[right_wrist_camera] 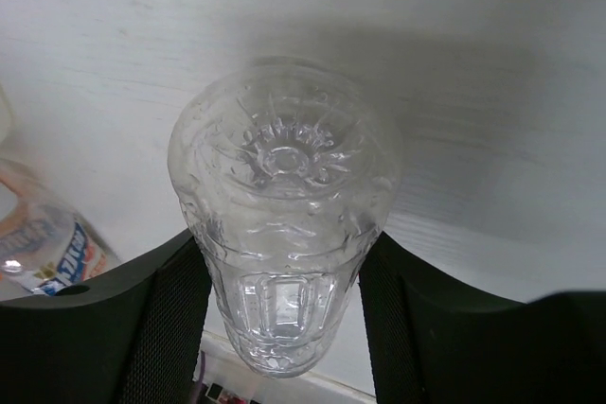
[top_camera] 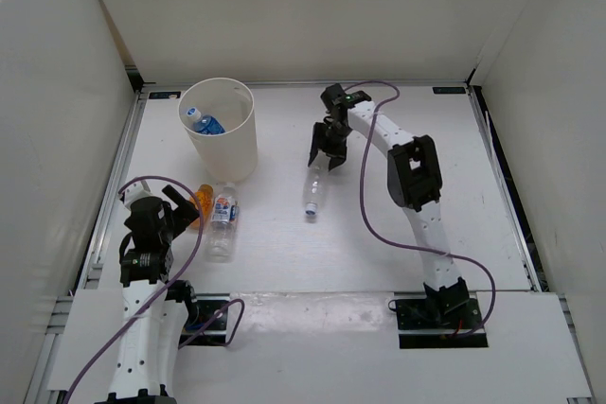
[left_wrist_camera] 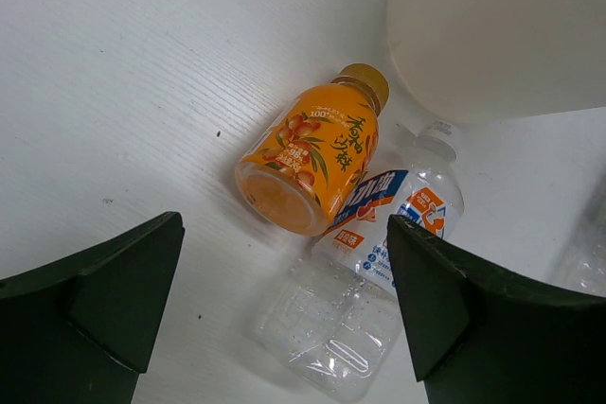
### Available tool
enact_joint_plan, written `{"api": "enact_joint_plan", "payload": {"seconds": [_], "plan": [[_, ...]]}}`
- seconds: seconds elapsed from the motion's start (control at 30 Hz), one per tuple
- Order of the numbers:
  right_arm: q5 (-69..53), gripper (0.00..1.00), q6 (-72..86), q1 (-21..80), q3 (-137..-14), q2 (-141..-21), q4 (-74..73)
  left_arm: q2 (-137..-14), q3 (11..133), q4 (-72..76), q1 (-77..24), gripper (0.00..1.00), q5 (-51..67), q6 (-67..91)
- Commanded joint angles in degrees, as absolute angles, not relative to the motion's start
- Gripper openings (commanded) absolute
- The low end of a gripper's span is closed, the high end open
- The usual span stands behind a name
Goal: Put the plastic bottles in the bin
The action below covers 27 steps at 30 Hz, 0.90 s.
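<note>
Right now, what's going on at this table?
The right gripper is shut on the plain clear bottle mid-table. The left gripper hangs open over the orange bottle and the red-and-blue-labelled bottle, which lie side by side near the bin. One blue-labelled bottle is already in the bin.

A white table (top_camera: 284, 253) sits between plain white walls (top_camera: 312, 7)
</note>
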<state>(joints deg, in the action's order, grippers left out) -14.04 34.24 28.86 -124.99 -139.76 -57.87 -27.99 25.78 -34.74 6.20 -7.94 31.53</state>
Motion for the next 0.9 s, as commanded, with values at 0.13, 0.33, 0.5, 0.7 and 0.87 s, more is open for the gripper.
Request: {"api": "enact_joint_plan", "payload": {"seconds": [0.13, 0.33, 0.5, 0.7, 0.87], "plan": [[-7.0, 0.0, 32.8, 28.7, -120.3, -124.4, -52.5, -28.3, 27.2, -34.3, 6.2, 1.0, -7.8, 31.7], [5.7, 0.0, 36.0, 33.0, -114.5, -109.6, -39.1, -28.7, 27.2, -34.2, 6.2, 1.0, -7.9, 31.7], [16.2, 0.0, 35.2, 36.6, -109.9, -102.3, -25.3, -28.6, 27.2, -34.2, 6.2, 1.0, -7.9, 31.6], [35.1, 0.0, 30.8, 46.0, -106.4, -97.7, -10.3, -28.3, 27.2, -34.3, 6.2, 1.0, -7.7, 31.6], [50.2, 0.0, 2.7, 57.4, -106.4, -103.0, 25.8, -28.8, 27.2, -34.0, 6.2, 1.0, -7.7, 31.7]]}}
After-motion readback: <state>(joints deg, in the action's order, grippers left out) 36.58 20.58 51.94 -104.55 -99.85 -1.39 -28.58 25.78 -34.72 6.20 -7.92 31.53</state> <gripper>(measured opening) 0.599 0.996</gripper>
